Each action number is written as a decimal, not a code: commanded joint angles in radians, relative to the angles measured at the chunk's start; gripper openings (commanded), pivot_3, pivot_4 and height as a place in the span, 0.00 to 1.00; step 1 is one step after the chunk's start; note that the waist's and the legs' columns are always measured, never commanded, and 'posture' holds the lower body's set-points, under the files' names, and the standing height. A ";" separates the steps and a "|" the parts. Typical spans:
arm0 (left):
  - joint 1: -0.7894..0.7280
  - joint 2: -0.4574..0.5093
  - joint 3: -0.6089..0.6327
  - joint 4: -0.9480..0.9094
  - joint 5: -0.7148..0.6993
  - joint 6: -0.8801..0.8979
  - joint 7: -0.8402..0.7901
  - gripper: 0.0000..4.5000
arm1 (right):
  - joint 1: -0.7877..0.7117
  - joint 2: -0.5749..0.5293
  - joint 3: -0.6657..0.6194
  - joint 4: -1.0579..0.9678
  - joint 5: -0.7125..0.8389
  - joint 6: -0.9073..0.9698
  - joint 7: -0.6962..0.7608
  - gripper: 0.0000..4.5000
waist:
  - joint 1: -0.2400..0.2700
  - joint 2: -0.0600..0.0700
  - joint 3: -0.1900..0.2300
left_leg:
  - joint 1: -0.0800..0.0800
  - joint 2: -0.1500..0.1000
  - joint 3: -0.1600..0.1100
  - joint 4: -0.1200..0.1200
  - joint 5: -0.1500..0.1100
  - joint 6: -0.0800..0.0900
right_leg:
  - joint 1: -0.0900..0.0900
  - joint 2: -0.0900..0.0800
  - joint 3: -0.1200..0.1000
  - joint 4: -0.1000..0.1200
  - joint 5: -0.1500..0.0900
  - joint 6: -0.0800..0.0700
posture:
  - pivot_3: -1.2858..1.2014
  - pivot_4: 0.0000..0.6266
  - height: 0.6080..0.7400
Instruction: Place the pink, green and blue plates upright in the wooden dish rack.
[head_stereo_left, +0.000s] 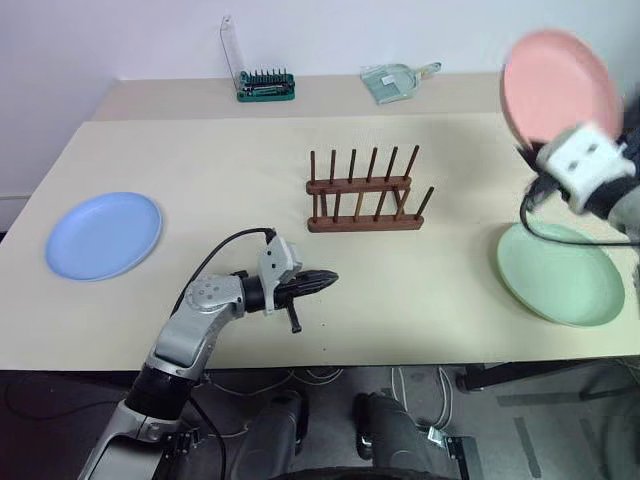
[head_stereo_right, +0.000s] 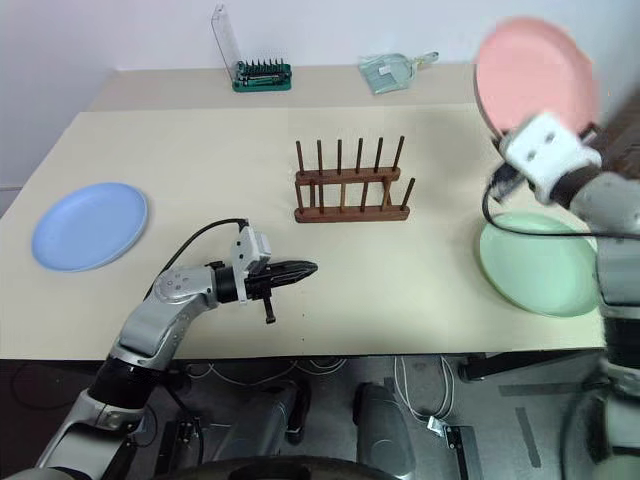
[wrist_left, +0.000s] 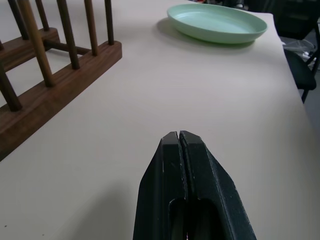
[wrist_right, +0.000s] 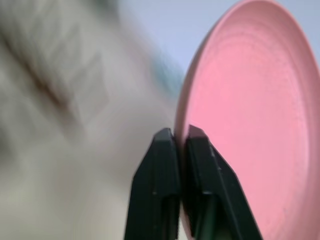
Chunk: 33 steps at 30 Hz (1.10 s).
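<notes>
My right gripper is shut on the rim of the pink plate, holding it upright in the air at the far right, above the table. Below it the green plate lies flat near the table's right edge. The blue plate lies flat at the left. The wooden dish rack stands empty at the table's middle. My left gripper is shut on nothing, hovering level in front of the rack and pointing right toward the green plate.
A green tool holder with a clear lid and a clear dustpan-like item sit at the back of the table. The front edge of the table runs just below my left gripper.
</notes>
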 joint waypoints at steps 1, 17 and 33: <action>-0.012 0.002 0.032 -0.010 -0.018 -0.014 0.006 0.00 | -0.088 0.117 -0.069 -0.199 0.452 0.257 -0.037 0.01 | 0.003 -0.001 0.000 | 0.000 0.000 -0.001 0.000 0.000 0.000 | 0.000 0.000 -0.001 0.000 0.000 0.000 | 0.52 0.24 0.97; 0.024 0.016 0.069 -0.065 -0.066 0.009 0.010 0.00 | -0.089 0.253 -0.124 -0.139 0.795 0.445 -0.258 0.01 | 0.003 -0.001 0.000 | -0.001 -0.002 -0.002 0.000 -0.001 0.001 | -0.001 -0.001 0.000 -0.001 -0.001 -0.003 | 0.52 0.24 0.97; 0.011 0.014 0.058 -0.067 -0.062 0.011 0.014 0.00 | -0.109 0.288 -0.090 0.094 0.697 0.425 -0.195 0.01 | 0.002 -0.001 0.000 | -0.001 -0.002 -0.001 0.000 0.000 0.001 | -0.001 -0.001 0.000 -0.001 0.000 -0.001 | 0.52 0.24 0.97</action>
